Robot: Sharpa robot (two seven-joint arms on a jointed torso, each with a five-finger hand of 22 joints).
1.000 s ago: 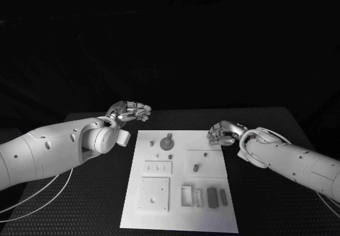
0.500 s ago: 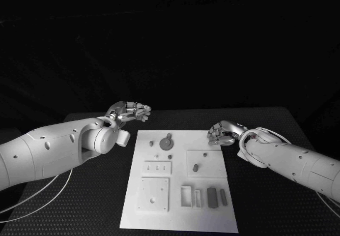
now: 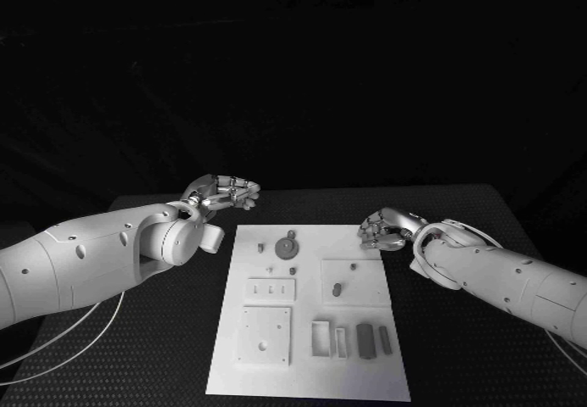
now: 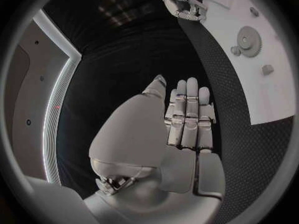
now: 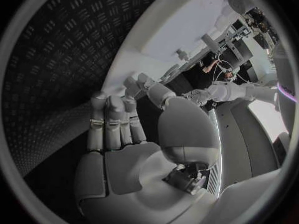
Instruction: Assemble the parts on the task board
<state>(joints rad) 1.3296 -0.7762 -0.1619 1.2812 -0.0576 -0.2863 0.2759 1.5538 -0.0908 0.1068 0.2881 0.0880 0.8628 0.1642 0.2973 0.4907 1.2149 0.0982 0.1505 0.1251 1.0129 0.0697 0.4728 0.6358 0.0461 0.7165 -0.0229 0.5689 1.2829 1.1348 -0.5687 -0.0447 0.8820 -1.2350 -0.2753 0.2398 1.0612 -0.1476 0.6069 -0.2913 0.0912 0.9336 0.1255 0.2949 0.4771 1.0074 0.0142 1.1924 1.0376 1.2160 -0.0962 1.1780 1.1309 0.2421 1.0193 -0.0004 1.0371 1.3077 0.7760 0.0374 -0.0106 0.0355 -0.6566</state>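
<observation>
black desk (image 3: pixel 147 339) carrying the white task board (image 3: pixel 312 305) at centre, long axis running away from the robot. left robot hand (image 3: pixel 224 192) raised beyond the board's far left corner, off the board, fingers bent inward and pressed side by side, holding nothing (image 4: pixel 187 117). right robot hand (image 3: pixel 382 230) just beside the board's far right edge, fingers curled inward, nothing visible in the grasp (image 5: pixel 115 119). grey parts on the board, all apart from both hands: gear (image 3: pixel 287 247) near the far end, between the two hands; small peg (image 3: pixel 260 248) just left of the gear; oval part (image 3: pixel 338 289) in the square recess mid-board; dark bar (image 3: pixel 365 340) and slimmer bar (image 3: pixel 385 339) side by side near the right of the near end.
</observation>
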